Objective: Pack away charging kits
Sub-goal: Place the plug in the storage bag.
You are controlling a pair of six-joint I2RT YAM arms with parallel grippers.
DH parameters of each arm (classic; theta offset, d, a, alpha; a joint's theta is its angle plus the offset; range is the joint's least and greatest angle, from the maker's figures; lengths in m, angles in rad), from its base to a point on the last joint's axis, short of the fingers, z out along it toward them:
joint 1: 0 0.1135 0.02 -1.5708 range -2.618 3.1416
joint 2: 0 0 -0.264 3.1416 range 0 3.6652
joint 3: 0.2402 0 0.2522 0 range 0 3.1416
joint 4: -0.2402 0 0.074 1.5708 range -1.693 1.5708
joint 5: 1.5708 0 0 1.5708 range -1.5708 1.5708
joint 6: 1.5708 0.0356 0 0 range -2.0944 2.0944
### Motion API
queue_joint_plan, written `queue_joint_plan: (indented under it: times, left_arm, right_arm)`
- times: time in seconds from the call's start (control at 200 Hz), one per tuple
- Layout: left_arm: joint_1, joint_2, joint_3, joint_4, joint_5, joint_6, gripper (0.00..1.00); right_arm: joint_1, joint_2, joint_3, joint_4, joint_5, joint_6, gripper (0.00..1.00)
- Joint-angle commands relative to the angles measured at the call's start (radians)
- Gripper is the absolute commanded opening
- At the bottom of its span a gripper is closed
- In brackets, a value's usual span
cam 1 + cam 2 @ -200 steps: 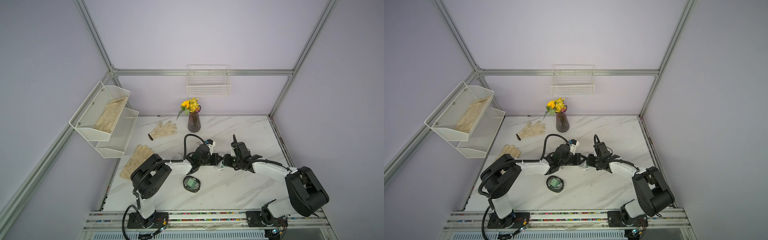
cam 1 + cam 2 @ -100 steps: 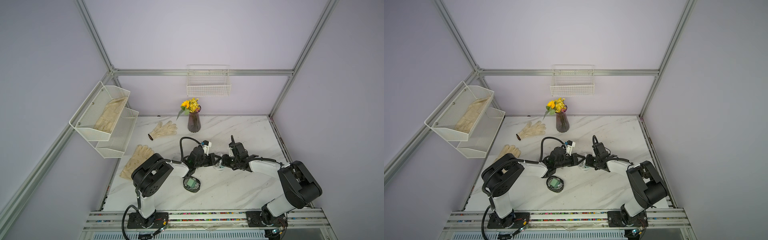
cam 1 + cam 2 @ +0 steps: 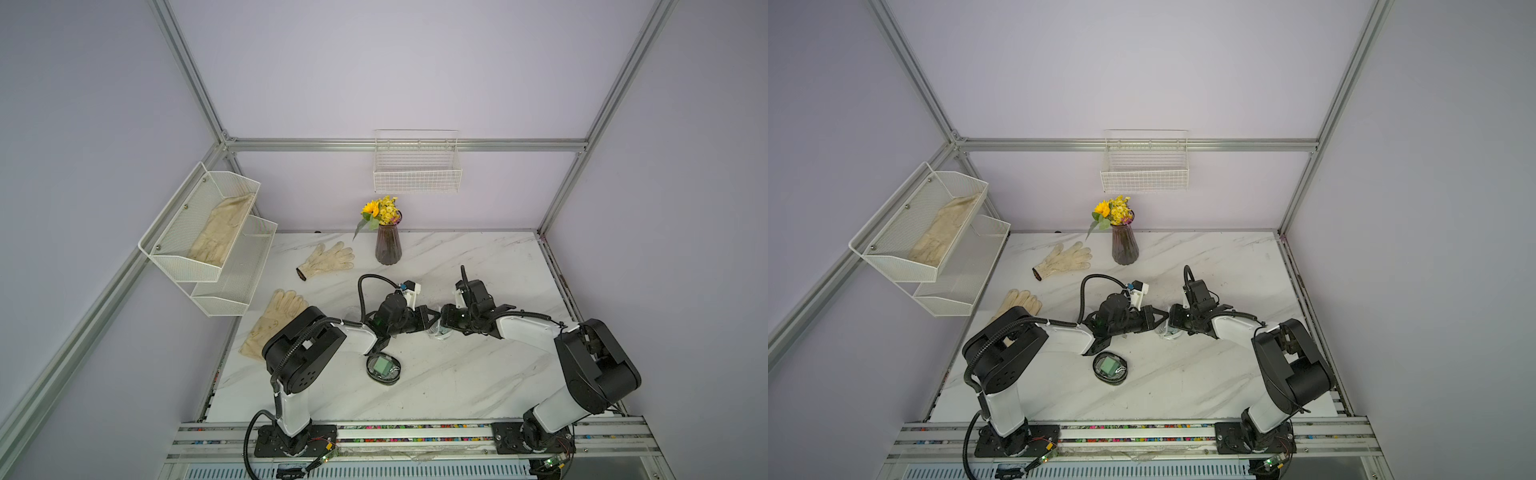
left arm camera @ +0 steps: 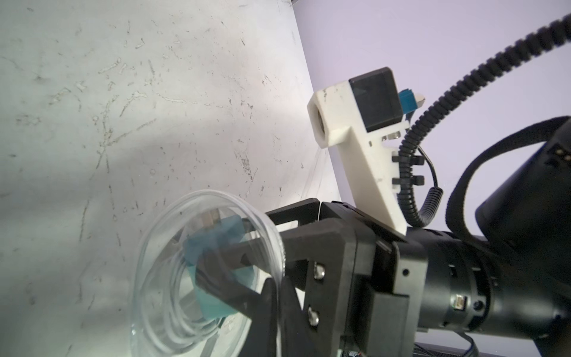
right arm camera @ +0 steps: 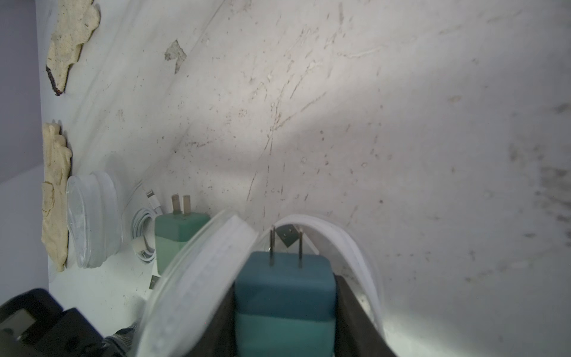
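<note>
Right arm (image 3: 528, 328) has swung inward since second ago, both wrists nudged slightly left. Left claw (image 3: 432, 318) closed on rim of clear case (image 4: 173, 247) (tipped up on edge, middle of worktop (image 3: 478, 374)). Right claw (image 5: 285, 309) grips blue charger (image 5: 284, 278), prongs forward, inside open case. Black-rimmed case (image 3: 368, 368) lies nearer arm bases, mint-green charger (image 3: 381, 365) inside. Cream gloves (image 3: 328, 259) lie farther left.

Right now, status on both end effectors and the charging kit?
Left end effector shut on clear case rim. Right end effector shut on blue charger, in the open case. Mint-green charger, white cable loose nearby, not blocking.
</note>
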Motion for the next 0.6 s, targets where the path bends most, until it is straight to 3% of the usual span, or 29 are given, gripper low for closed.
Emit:
queue_joint_plan:
  times: [0.0, 0.215, 0.43, 0.595]
  left_arm:
    - [-0.005, -0.003, -0.009, -0.016, 0.019, 0.029, 0.00]
    - [-0.005, -0.015, 0.044, -0.162, 0.006, 0.114, 0.00]
    - [-0.004, -0.009, 0.050, -0.165, 0.007, 0.122, 0.00]
    - [-0.005, -0.019, 0.042, -0.153, 0.003, 0.122, 0.00]
  right_arm:
    - [0.004, 0.000, 0.034, -0.003, -0.037, -0.019, 0.47]
    - [0.004, -0.070, 0.041, -0.075, -0.029, -0.049, 0.57]
    - [0.004, -0.079, 0.027, -0.061, -0.052, -0.052, 0.57]
    - [0.003, -0.054, 0.026, -0.047, -0.033, -0.056, 0.49]
